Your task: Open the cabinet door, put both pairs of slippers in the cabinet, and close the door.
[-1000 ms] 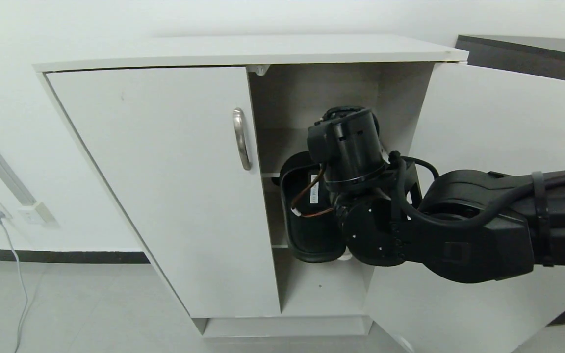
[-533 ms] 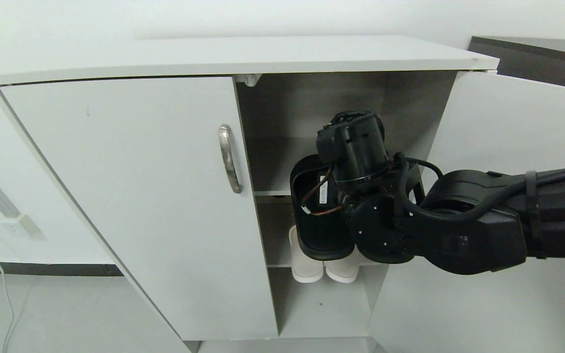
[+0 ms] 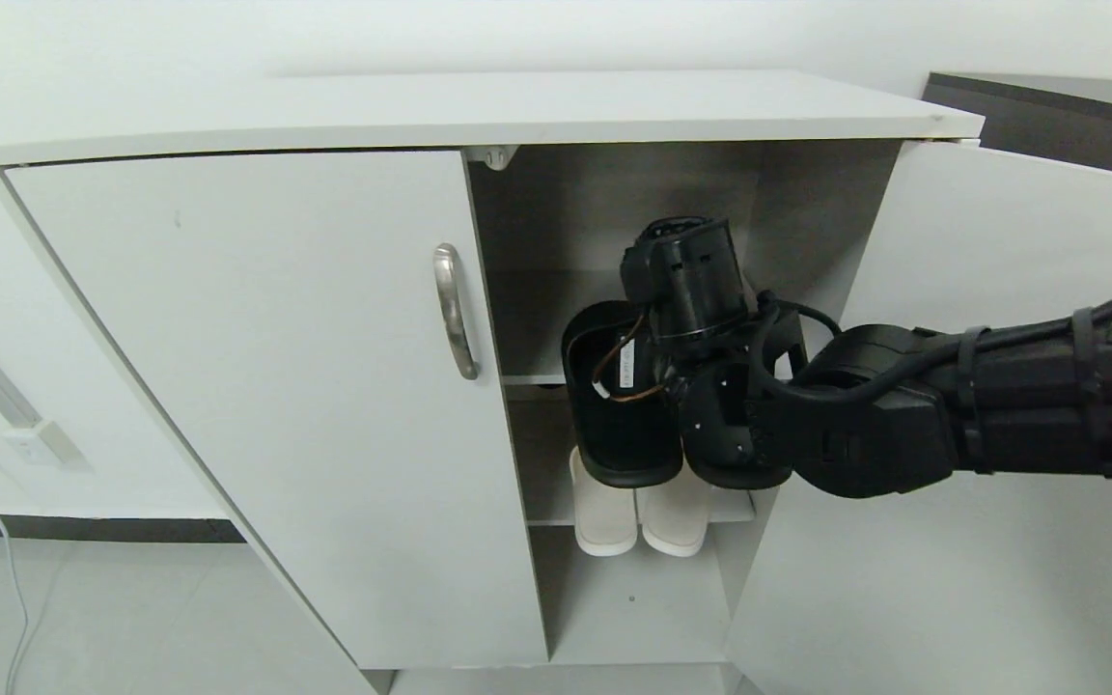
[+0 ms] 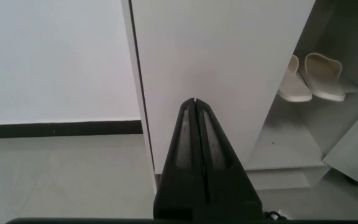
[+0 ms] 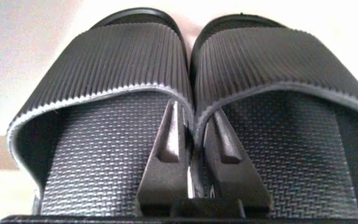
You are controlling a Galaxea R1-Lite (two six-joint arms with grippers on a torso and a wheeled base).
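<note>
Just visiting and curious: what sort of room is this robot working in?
Likely a plain office or lab room: a white shoe cabinet holding white slippers, black slippers at its opening, a wall socket, bare floor.

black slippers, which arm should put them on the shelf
Right. The right gripper is shut on the black slippers, holding them in the cabinet opening above the white slippers. The left gripper is shut and empty, facing the closed door.
</note>
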